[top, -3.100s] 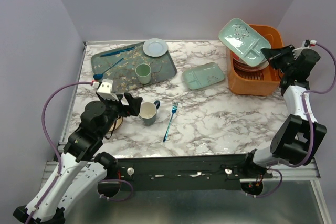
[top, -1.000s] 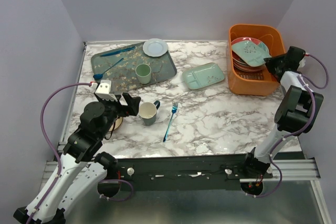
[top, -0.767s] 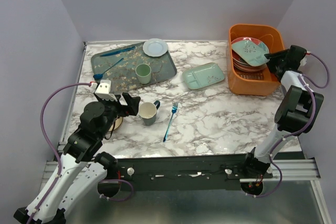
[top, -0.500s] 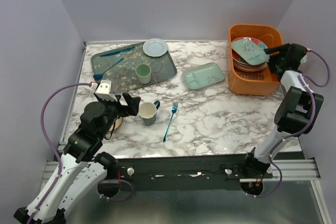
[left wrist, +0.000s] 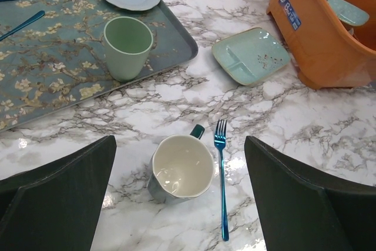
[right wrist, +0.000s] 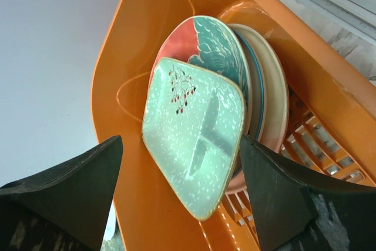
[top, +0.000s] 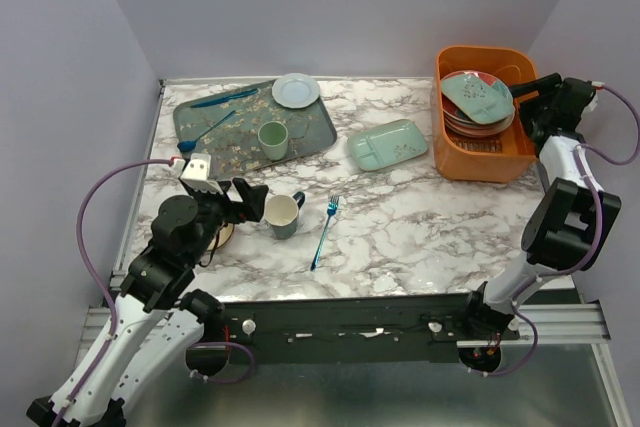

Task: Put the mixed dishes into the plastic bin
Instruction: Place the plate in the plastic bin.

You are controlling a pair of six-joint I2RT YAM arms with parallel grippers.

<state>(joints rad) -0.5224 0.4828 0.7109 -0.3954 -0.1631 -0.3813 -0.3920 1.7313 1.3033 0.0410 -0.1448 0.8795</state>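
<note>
The orange plastic bin stands at the back right and holds a stack of plates on edge, a red and teal one in front. A pale-green divided dish leans against that stack. My right gripper is open just outside the bin's right rim, its fingers on either side of the dish and apart from it. A second pale-green divided dish lies flat on the table left of the bin. My left gripper hangs open above a dark mug with a cream inside.
A blue fork lies right of the mug. The dark floral tray at the back left carries a green cup, a small pale plate and blue cutlery. A tan rim peeks out under my left arm.
My right gripper has opened and let go of the pale-green dish, which now leans in the bin, and has drawn back a little to the right. The left arm is still.
</note>
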